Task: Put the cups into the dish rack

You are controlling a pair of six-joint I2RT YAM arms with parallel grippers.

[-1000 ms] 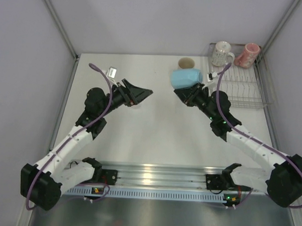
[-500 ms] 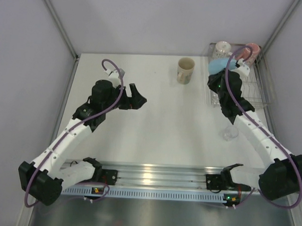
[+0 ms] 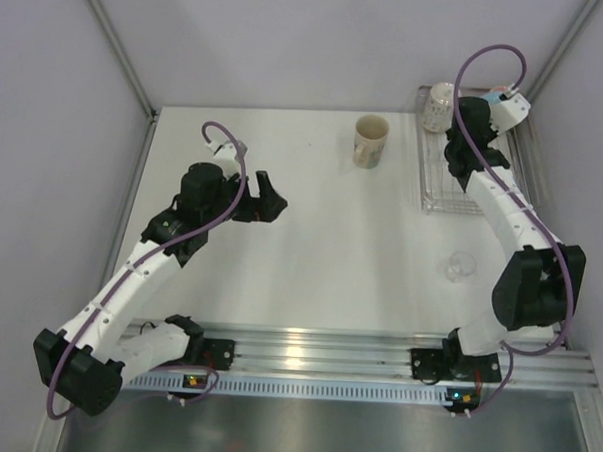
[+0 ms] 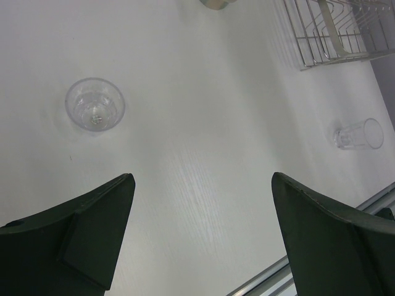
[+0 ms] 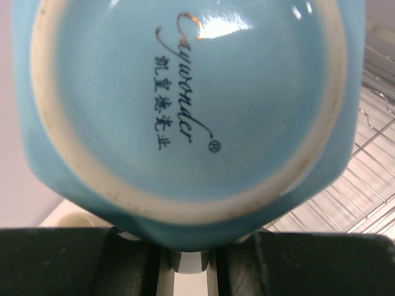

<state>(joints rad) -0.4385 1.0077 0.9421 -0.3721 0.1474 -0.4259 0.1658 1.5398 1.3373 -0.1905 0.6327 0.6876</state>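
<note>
Gripping the light blue mug (image 5: 185, 105) in the right claw (image 5: 188, 262), jaws narrowed onto its lower edge. Can't tell whether on handle or wall. Base turned at the wrist camera, so mouth pointing away, probably to go in mouth-first and drain. Hanging over the far end of the dish rack (image 3: 445, 187), not seated as far as visible. Wire bars showing past the mug in the wrist view, gap or contact not readable.

Already in the dish rack, far left corner: white patterned mug (image 3: 440, 107). Upright on the worktop (image 3: 309, 276) just left of the dish rack's far end: cream mug (image 3: 370, 139), likely the next pick. Only a bit of the pinkish-red mug in sight. Mostly hidden behind the right arm at the dish rack's far right corner.

Left claw (image 4: 200, 182) wide open and empty, well left of the dish rack, over bare worktop. Probably parked there to be clear of the right arm's path. Also well left of the dish rack: clear glass (image 4: 95, 105), upright. Second clear glass (image 4: 358, 134) upright, off the dish rack's near end. Not cups for this job, best left alone.

Progress, as a judgement: two in, one in hand, one waiting. Next: lower into a free slot beside the white patterned mug, release only once seated on the bars. Risks: knocking the white patterned mug, or tipping between bars given the small body.
</note>
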